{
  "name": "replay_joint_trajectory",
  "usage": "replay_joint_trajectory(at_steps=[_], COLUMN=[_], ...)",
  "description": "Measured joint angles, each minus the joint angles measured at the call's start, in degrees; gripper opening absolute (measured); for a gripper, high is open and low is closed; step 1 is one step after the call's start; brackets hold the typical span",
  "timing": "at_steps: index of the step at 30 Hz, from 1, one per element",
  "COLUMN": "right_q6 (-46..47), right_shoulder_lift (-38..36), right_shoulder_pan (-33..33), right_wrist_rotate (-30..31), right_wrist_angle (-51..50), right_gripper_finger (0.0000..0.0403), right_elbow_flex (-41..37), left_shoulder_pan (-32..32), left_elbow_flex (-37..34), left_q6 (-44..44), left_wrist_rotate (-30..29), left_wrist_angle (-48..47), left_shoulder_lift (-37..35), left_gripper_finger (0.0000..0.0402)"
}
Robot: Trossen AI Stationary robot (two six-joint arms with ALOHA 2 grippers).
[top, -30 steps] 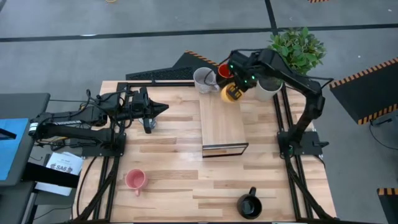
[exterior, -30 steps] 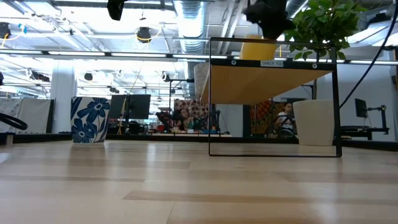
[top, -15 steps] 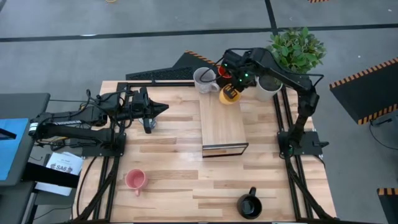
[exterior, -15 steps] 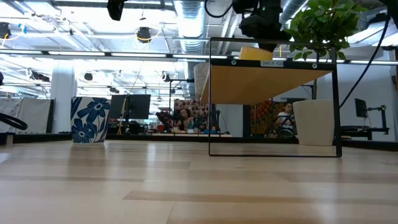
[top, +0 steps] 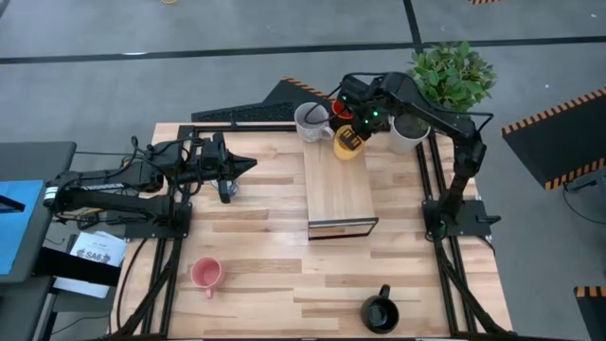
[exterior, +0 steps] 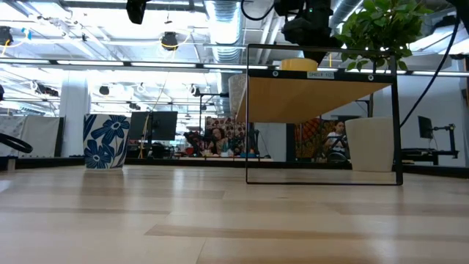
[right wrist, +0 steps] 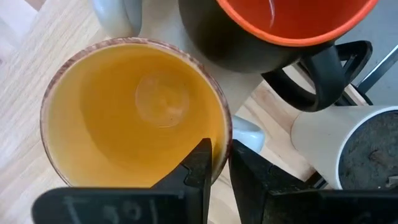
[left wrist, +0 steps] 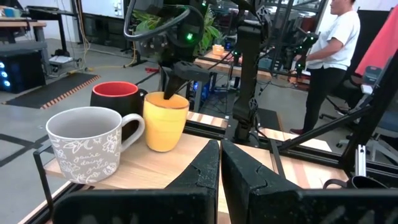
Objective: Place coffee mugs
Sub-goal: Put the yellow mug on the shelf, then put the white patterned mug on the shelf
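Presently the right gripper (top: 351, 133) sits over the yellow-orange mug (top: 349, 143) in the upper centre of the high view. That mug stands upright on the far end of the raised wooden shelf (top: 339, 194). In the right wrist view the two dark fingers (right wrist: 198, 163) straddle the mug's rim (right wrist: 219, 118): one finger is inside the cup, the other outside, with the wall between them. The jaws are only slightly apart; whether they still press the wall cannot be told.

Just beside it stand the pale grey mug (top: 311, 121), toward the left of the high view, and the red-orange mug (top: 342, 108), dark outside, behind it toward the top edge. In the left wrist view all three stand close together on the shelf end. The white plant pot (top: 409, 134) stands to the right of the group.

The left gripper (top: 248, 165) rests at centre left over the table (top: 256, 246), fingers closed together on nothing. The pink mug (top: 205, 275) lies at lower left, the glossy black mug (top: 380, 312) at bottom centre, both well apart from either gripper.
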Motion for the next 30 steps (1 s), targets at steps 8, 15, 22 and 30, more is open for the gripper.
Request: replay_joint_trajectory(at_steps=[8,15,22,30], right_q6=[-0.7,-0.7,-0.1,-1.3], right_shoulder_lift=[-0.1,-0.1,-0.1,-0.1], right_shoulder_pan=[-0.8,-0.8,-0.8,-0.9], right_wrist_rotate=[0.2,0.2,0.2,0.3], right_wrist_angle=[-0.1,0.2,0.9,0.0], right_gripper_finger=[0.0081,0.0085,0.0127,0.0209], right_elbow_flex=[0.0,0.0,0.0,0.8], left_shoulder_pan=[0.0,0.0,0.0,0.0], left_elbow_flex=[0.0,0.0,0.0,0.0], left_q6=[0.0,0.0,0.5,2.1], left_wrist_rotate=[0.0,0.0,0.0,0.0], left_wrist_angle=[0.0,0.0,0.0,0.0], left_shoulder_lift=[0.0,0.0,0.0,0.0], left_gripper_finger=[0.0000,0.0000,0.0000,0.0000])
